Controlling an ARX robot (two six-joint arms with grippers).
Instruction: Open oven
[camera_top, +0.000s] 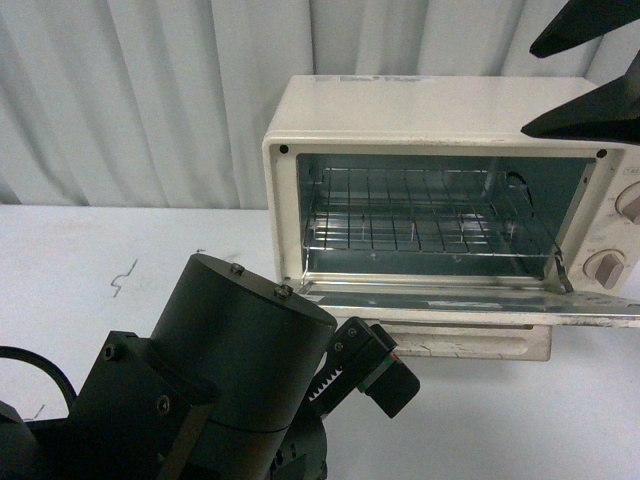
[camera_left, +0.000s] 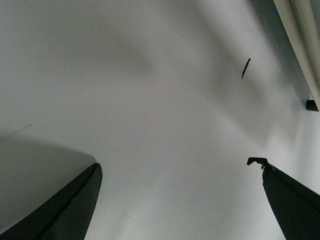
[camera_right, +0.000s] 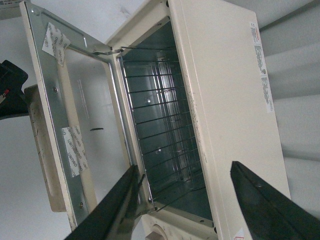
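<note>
The cream-white oven (camera_top: 420, 110) stands at the back right of the white table. Its door (camera_top: 470, 303) lies dropped down flat, with the beige handle (camera_top: 470, 343) at its front edge. The wire rack (camera_top: 420, 225) shows inside. Two pinkish knobs (camera_top: 606, 268) sit on its right face. My right gripper (camera_top: 585, 70) is open and empty, raised above the oven's top right corner. In the right wrist view the oven (camera_right: 225, 90) and its open door (camera_right: 75, 120) lie below the spread fingers (camera_right: 260, 200). My left gripper (camera_left: 177, 165) is open over bare table.
My left arm's dark body (camera_top: 200, 390) fills the lower left of the front view, close in front of the oven door. A pleated grey curtain (camera_top: 130, 90) hangs behind the table (camera_top: 80, 260). A small dark mark (camera_left: 245, 67) lies on the table.
</note>
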